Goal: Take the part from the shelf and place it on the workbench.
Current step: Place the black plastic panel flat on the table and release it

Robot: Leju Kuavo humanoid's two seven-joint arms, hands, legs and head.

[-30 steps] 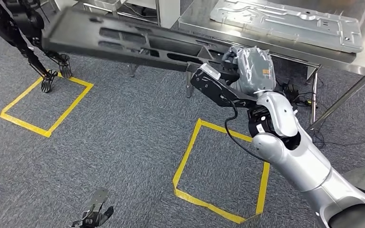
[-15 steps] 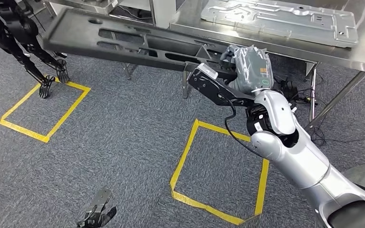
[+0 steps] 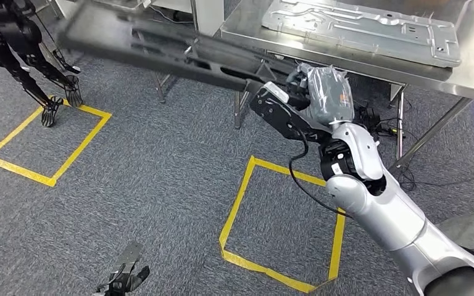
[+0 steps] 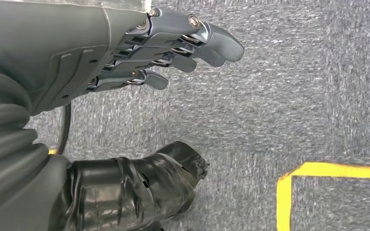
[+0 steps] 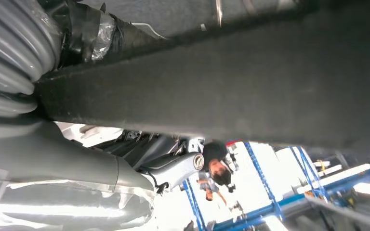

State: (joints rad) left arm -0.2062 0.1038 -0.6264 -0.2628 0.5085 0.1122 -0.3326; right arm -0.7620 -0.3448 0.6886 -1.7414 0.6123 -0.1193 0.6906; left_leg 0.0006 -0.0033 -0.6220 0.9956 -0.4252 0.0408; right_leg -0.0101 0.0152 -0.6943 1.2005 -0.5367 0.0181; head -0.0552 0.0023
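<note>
My right hand [image 3: 324, 92] grips one end of the long black part [image 3: 160, 49], a slotted bar that reaches out to the left above the carpet. The held end sits just in front of and below the steel workbench's [image 3: 358, 61] front edge. In the right wrist view the black part [image 5: 221, 91] crosses close in front of the right hand [image 5: 53, 154], and some of the fingers show below it. My left hand [image 3: 123, 280] hangs low over the carpet. The left wrist view shows the left hand [image 4: 125, 57] with its fingers [image 4: 192, 41] stretched out and nothing in it.
A silver sheet-metal panel [image 3: 364, 28] lies on the workbench. A black robot [image 3: 18, 43] stands at the far left by a yellow tape square [image 3: 49, 142]. Another tape square [image 3: 284, 222] marks the carpet below my right arm. Cables [image 3: 376, 117] lie under the bench. A person [image 5: 217, 168] is in the distance.
The whole picture has shifted a little, so the camera moved. The part's free end has risen and is now blurred; my right hand still holds it near the bench edge.
</note>
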